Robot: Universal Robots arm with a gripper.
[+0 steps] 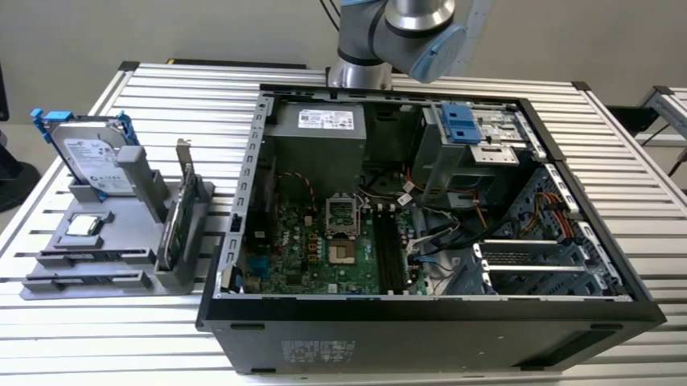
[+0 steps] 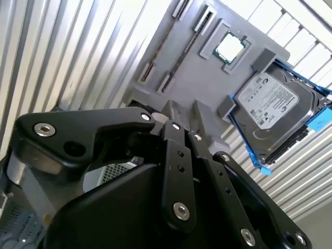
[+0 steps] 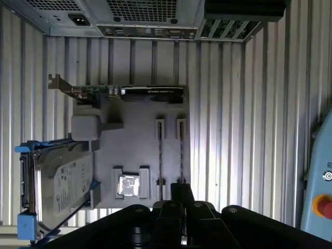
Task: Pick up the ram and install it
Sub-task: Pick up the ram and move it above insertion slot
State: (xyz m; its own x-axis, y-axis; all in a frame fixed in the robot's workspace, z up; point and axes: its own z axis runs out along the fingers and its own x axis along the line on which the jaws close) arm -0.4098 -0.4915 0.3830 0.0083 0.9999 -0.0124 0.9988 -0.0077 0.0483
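Two ram sticks (image 3: 160, 150) (image 3: 181, 150) stand on edge side by side in slots of the grey holder (image 3: 135, 140), seen as thin dark lines. In the second wrist view the ram (image 2: 179, 54) runs across the same holder (image 2: 207, 78). In the exterior view the ram (image 1: 92, 256) sits at the holder's front, on the exterior view's left. My gripper (image 3: 181, 191) (image 2: 182, 110) hangs above the holder near one end of the sticks, shut, with nothing between its fingers. The motherboard's black slots (image 1: 388, 253) lie inside the open computer case (image 1: 257, 161).
The holder also carries a silver hard drive (image 3: 62, 181) in a blue frame, a square processor chip (image 3: 128, 185) and a green card with a metal bracket (image 3: 124, 93). The arm (image 1: 413, 32) reaches over the case's far side. The slatted metal table (image 1: 644, 185) surrounds everything.
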